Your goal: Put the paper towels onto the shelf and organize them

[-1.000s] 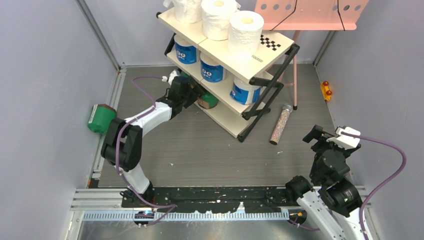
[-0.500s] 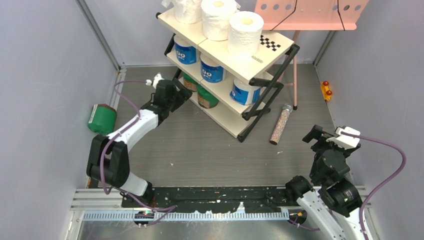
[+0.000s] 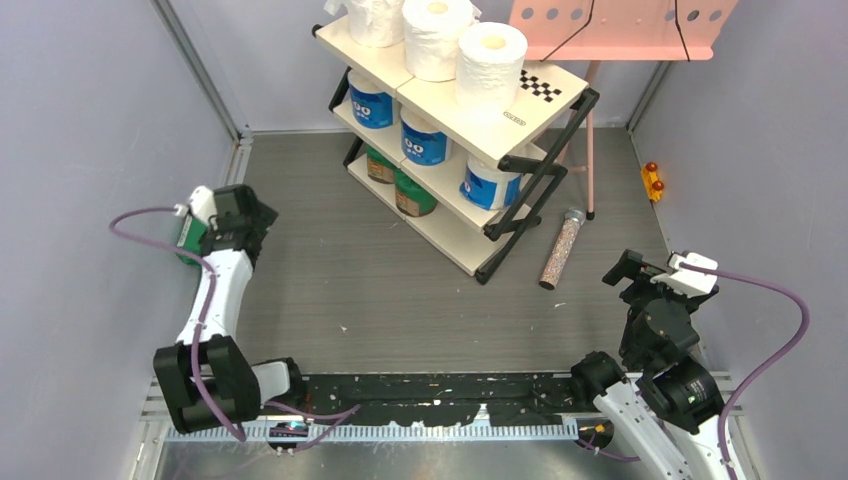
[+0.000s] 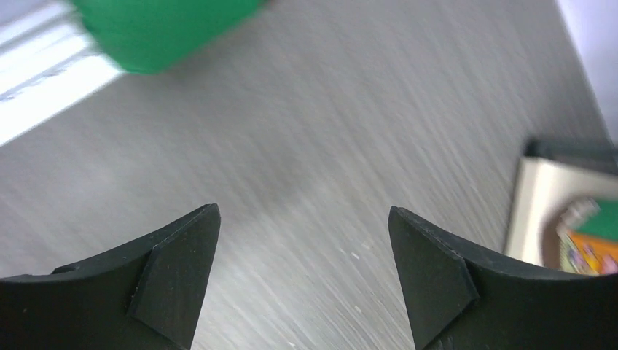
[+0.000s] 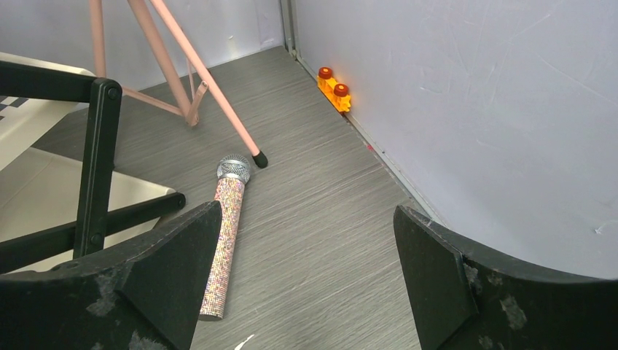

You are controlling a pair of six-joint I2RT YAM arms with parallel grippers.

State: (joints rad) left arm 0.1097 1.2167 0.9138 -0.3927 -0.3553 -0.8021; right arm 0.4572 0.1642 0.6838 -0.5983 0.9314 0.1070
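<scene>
The shelf [image 3: 520, 100] stands at the back centre. Three white rolls [image 3: 492, 60] sit on its top board, three blue rolls [image 3: 424, 142] on the middle board, and two green rolls [image 3: 412, 192] on the bottom board. A third green roll [image 3: 186, 236] lies on the floor by the left wall, partly hidden by my left gripper [image 3: 245, 212]. That gripper is open and empty. In the left wrist view the left gripper [image 4: 302, 215] faces bare floor, with the green roll [image 4: 160, 29] blurred at top left. My right gripper [image 3: 628, 270] is open and empty at the right.
A speckled tube [image 3: 562, 247] lies on the floor beside the shelf's right foot and also shows in the right wrist view [image 5: 226, 233]. A pink music stand [image 3: 620, 25] stands behind it. A small orange toy [image 5: 334, 87] sits by the right wall.
My left arm has drawn back from the shelf's bottom board, leaving a green roll there, and swung left to the green roll on the floor. The right arm has not moved.
</scene>
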